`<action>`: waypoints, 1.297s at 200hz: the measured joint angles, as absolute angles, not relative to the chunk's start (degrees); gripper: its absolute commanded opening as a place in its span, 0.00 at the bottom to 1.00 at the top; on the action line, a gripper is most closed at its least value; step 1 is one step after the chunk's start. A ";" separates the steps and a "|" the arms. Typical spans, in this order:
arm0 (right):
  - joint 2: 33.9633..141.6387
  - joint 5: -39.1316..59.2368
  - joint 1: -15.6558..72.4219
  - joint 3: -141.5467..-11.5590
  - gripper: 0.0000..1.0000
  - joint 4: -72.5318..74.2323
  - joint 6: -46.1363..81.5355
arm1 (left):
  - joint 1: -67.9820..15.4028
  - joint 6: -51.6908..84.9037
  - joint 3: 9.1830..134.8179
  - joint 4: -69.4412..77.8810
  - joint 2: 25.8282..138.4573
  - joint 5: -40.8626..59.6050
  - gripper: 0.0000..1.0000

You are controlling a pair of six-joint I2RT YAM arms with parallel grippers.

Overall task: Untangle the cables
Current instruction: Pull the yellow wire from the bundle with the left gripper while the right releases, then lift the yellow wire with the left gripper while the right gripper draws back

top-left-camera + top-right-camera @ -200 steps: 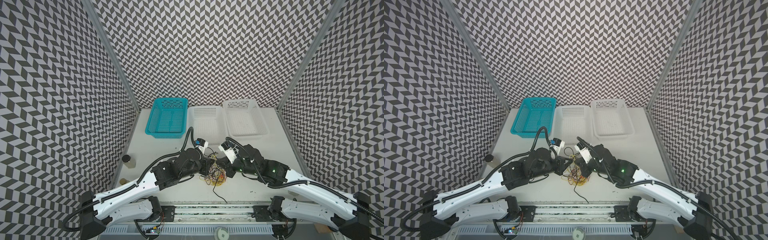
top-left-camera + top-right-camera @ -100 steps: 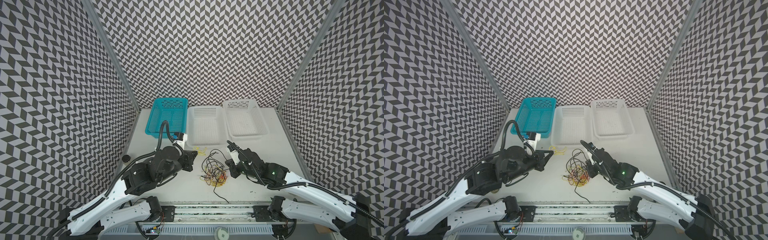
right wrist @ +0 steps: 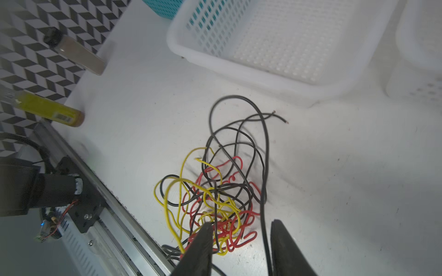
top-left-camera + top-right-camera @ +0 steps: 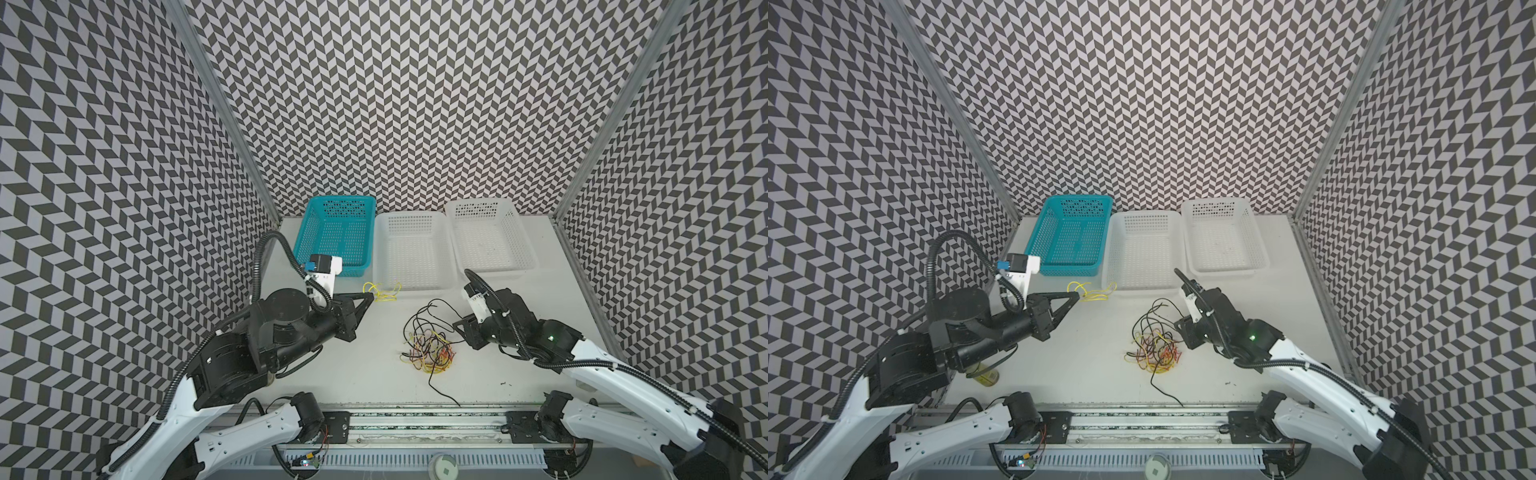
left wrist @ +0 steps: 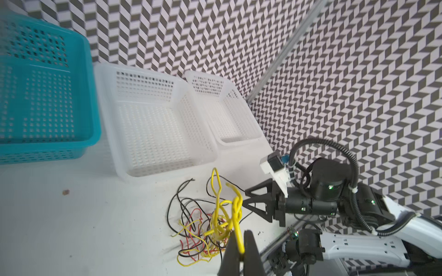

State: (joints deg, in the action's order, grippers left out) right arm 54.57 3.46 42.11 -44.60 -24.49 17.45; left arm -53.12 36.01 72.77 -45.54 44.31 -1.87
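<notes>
So the left gripper (image 5: pixel 241 239) had its jaws pinched tight on one yellow cable (image 4: pixel 383 291), pulled apart from the pile and just in front of the middle white basket (image 4: pixel 409 287). The rest of the cables (image 4: pixel 430 351), black, red and yellow, sat knotted on the surface (image 4: pixel 353 382). The right gripper (image 3: pixel 241 224) hung at the pile's edge, jaws partway open, gripping nothing, with one black strand running between them.

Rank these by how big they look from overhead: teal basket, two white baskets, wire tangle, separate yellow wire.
In a top view:
1. The teal basket, middle white basket and right white basket: too alike to rank.
2. The wire tangle.
3. The yellow wire, clearly smallest.
</notes>
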 measured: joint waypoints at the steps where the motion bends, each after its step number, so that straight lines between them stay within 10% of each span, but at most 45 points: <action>1: 54.46 3.53 42.11 -44.66 0.51 -24.47 17.39 | -53.12 36.01 72.69 -45.41 44.45 -1.69 0.00; 44: 46.98 9.96 42.11 -45.06 0.64 -17.30 16.58 | -53.12 36.10 66.98 -36.91 48.40 6.72 0.00; 259: 42.30 10.04 42.11 -39.35 0.62 -10.17 20.88 | -53.12 37.56 63.33 -25.61 52.66 13.30 0.00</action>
